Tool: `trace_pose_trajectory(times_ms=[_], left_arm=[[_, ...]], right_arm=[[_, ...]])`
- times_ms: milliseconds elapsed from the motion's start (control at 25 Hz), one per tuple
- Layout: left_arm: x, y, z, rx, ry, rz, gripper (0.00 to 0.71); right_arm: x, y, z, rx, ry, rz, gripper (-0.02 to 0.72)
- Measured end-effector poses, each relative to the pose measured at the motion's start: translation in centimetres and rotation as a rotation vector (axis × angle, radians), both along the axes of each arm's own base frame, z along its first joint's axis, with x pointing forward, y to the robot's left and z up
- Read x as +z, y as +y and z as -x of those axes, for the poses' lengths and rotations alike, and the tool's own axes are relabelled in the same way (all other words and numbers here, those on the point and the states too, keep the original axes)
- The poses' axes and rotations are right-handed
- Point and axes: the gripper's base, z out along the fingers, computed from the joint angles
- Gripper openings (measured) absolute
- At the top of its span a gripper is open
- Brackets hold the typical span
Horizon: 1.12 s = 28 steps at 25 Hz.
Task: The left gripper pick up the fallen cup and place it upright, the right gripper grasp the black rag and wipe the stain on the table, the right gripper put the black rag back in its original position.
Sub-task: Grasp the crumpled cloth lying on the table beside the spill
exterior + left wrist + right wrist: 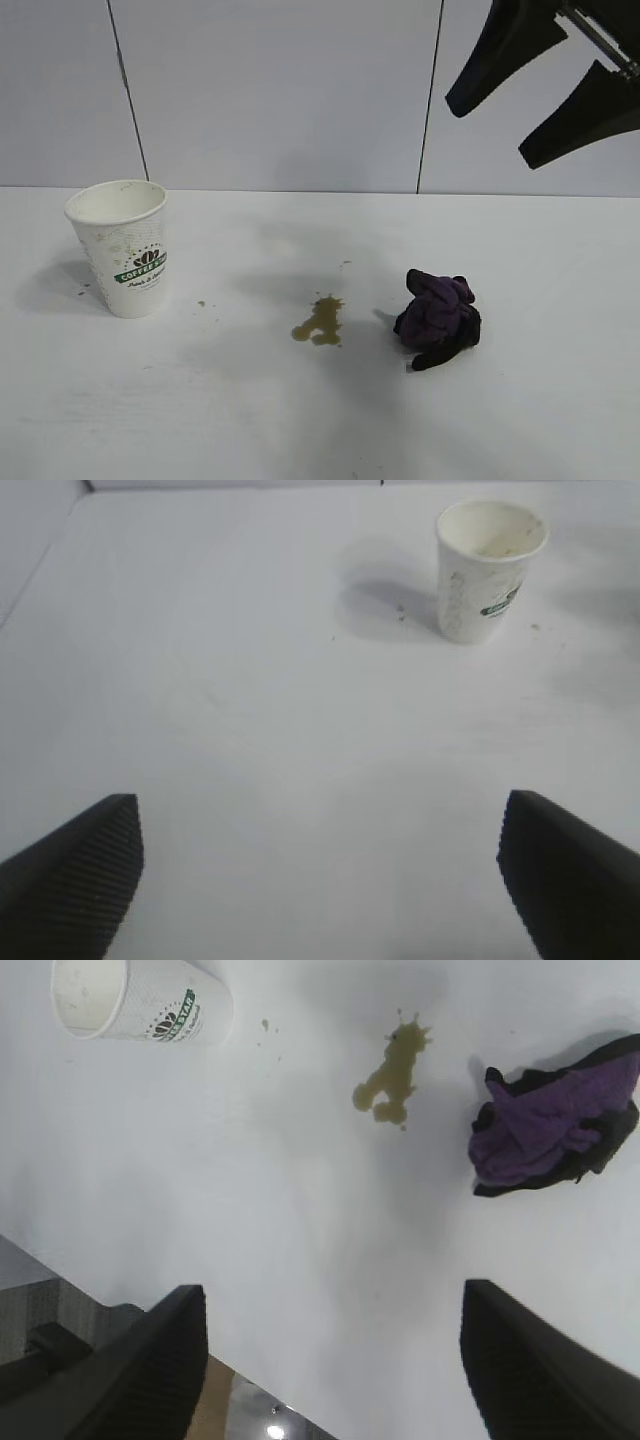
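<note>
Now right pincer (520,105) spread above black rag (438,318) — apart

Both hands (520,95) carry matte black wedge fingers (75,875) with ribbed pads.

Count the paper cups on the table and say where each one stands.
1. The cup stands upright on the table toward its left side in the exterior view, apart from the stain and the black rag. Nothing in view could hide another.

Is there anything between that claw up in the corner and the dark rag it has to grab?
Nothing visible. The right gripper hangs open above the table, with only bare surface around the black rag. The stain lies beside the rag, apart from it.
</note>
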Motion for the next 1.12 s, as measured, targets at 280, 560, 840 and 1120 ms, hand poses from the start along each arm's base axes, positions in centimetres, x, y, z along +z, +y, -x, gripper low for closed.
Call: trace_pose_trajectory(times_ms=[280, 560, 840, 1120], left_arm=[[-1.0, 0.9, -0.4, 0.071, 0.024, 0.030, 0.695], [-1.0, 0.9, -0.4, 0.031, 0.020, 0.037, 0.695], [-1.0, 0.9, -0.4, 0.010, 0.021, 0.036, 0.695], [-1.0, 0.9, -0.4, 0.010, 0.021, 0.036, 0.696]], right_arm=[[-0.9, -1.0, -0.1, 0.039, 0.000, 0.139, 0.491], [-6.6, -1.3, -3.4, 0.031, 0.093, 0.230, 0.491], [-11.9, -1.2, -6.1, -0.002, 0.148, 0.256, 0.491], [-13.2, 0.6, -8.1, 0.002, 0.112, 0.263, 0.491]])
